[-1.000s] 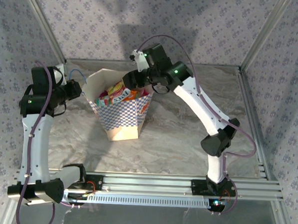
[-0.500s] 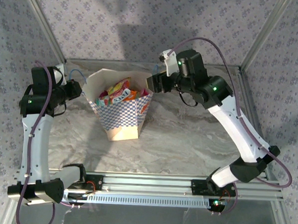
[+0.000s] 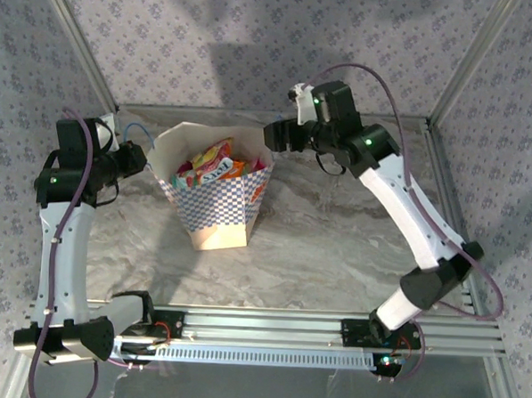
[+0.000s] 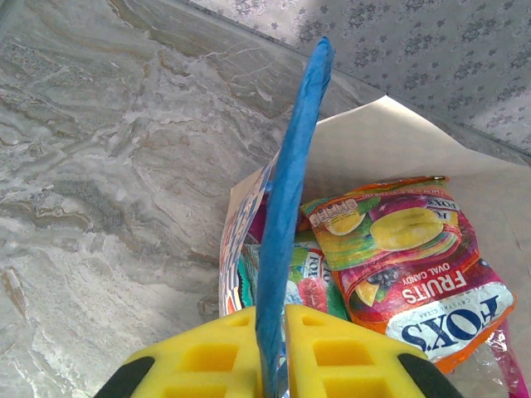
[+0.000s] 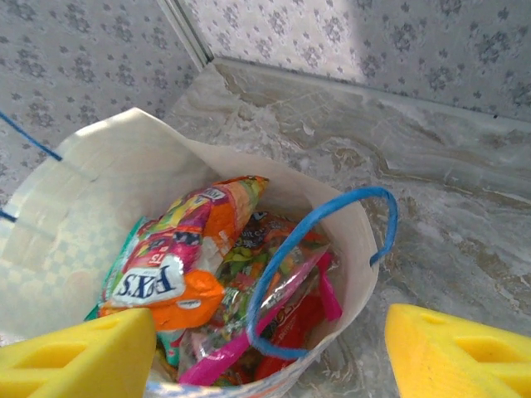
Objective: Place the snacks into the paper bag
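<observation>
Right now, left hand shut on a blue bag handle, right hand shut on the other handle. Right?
No. The right hand is open, gripping nothing; the other handle is free, as the right wrist view shows. The left hand is shut on its blue handle.

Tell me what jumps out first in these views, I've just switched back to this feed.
The cream paper bag stands left of the table's centre, crammed with bright snacks, a Fox's fruit-candy packet on top. The left fingers are shut on one blue cord handle at the bag's left side. The right fingers hang spread wide and empty above the bag's right rim, by the other handle.
</observation>
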